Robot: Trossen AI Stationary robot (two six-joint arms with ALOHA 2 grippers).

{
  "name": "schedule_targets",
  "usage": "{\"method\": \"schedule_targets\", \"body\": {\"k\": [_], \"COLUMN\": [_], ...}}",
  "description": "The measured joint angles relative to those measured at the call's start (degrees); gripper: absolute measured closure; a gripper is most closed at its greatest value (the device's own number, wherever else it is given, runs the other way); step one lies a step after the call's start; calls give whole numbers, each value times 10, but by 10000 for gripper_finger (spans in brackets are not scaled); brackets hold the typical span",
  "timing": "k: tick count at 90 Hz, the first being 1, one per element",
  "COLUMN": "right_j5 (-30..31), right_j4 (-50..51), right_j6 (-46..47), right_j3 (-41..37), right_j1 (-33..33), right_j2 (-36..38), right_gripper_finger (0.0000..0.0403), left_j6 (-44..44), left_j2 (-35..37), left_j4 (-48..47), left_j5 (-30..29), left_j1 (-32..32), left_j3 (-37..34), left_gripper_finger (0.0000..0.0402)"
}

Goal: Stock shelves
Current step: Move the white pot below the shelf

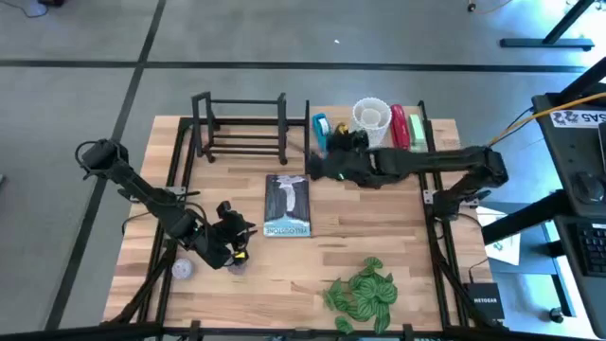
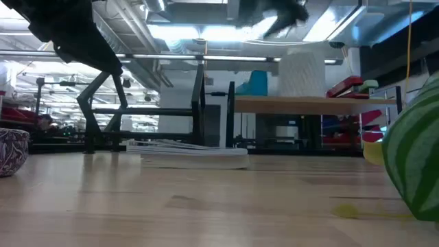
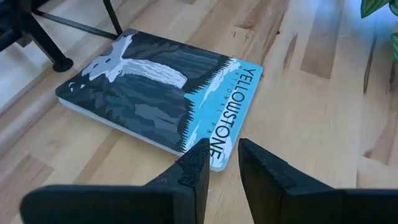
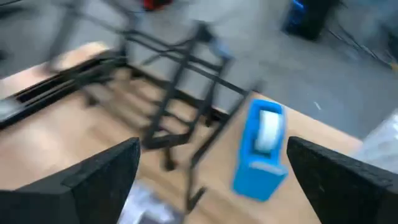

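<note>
my left gripper [image 3: 219,163], jaws nearly closed and empty, hovers at the book [image 3: 163,93] at frame center; it looks thin, stiff, slick, so i'd pinch its near edge. my right gripper [image 4: 211,180] is open near the rack [image 4: 168,93].

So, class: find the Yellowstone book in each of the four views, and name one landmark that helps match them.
High view: Yellowstone book lies flat at the table's middle.
Low view: book lies flat, centre-left, in front of the black rack.
Left wrist view: book just past the left tool.
Right wrist view: cannot tell.
Shared landmark: black rack.
</note>
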State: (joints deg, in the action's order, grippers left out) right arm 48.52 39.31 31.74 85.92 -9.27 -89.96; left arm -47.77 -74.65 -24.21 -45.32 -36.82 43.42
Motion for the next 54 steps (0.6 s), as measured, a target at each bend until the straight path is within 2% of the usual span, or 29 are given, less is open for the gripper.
{"method": "schedule_targets", "body": {"k": [15,27,43,54], "right_j5": [-8,-78,-198,-228], "right_j4": [59,123,134,167], "right_j6": [-38,-19,158,316], "right_j3": [18,18,19,18], "right_j1": [-153,-274,-388,-447], "right_j2": [0,-1,-9,-20], "right_gripper_finger": [13,13,13,13], "left_j6": [-2,-2,-2,-2], "left_j2": [0,0,0,0], "left_j4": [0,0,0,8], "left_j5": [6,6,6,6], "left_j1": [0,0,0,0], "left_j3": [0,0,0,0], "left_gripper_finger": [335,335,335,335]}}
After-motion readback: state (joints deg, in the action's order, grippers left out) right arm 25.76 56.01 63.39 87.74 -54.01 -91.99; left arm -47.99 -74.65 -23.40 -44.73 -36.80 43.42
